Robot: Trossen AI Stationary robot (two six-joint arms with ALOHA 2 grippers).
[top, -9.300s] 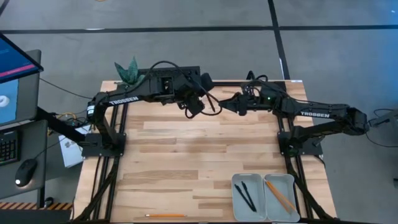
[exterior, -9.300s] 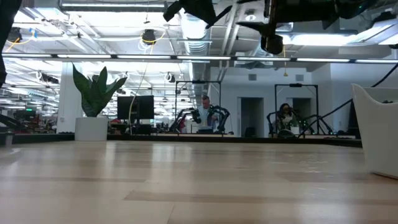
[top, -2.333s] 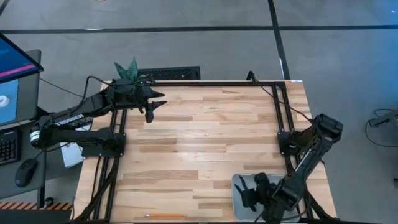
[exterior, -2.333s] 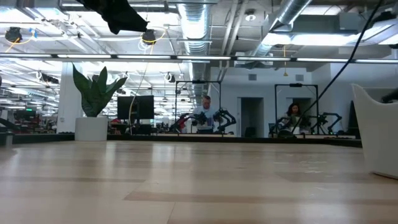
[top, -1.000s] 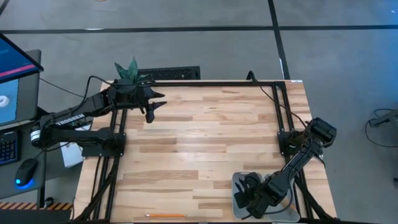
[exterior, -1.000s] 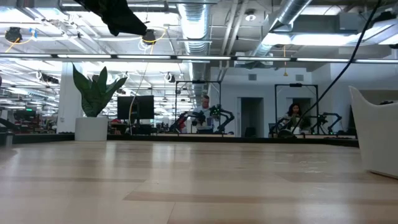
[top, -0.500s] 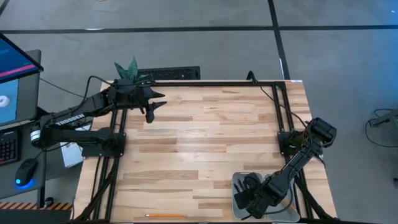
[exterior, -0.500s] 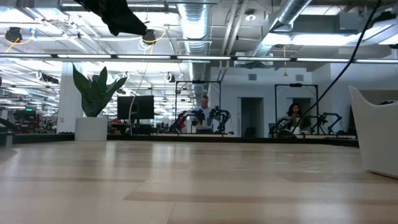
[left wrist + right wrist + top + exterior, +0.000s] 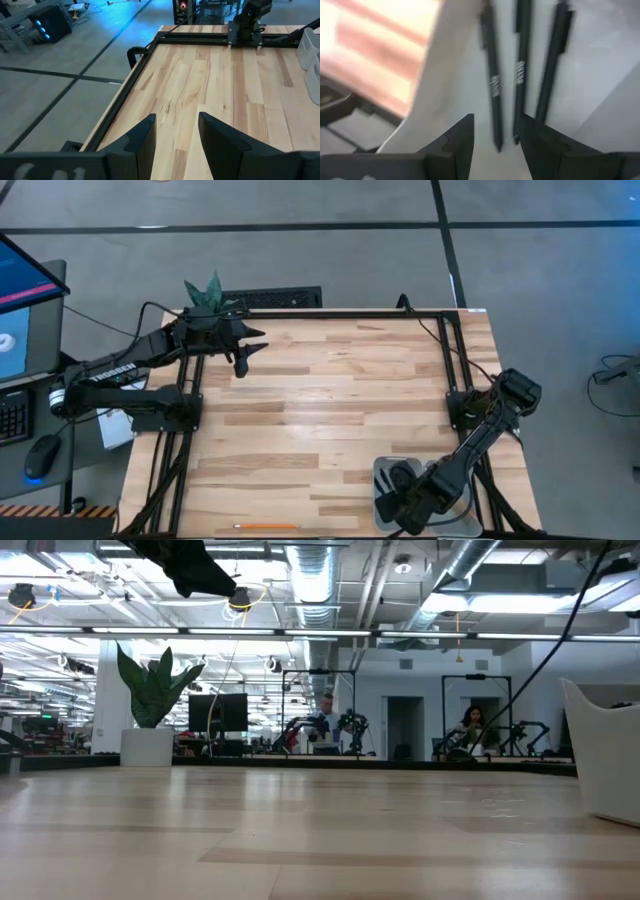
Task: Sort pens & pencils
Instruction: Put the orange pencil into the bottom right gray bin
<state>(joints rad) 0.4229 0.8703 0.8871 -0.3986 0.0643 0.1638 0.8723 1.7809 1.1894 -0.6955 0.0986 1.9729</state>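
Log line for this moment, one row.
right gripper: open over tray | pens: three in tray | left gripper: open, idle far corner | pencil: near edge

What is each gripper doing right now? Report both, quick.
Left gripper: open, empty, above the table's far left corner.
Right gripper: open, empty, over three pens in the tray.
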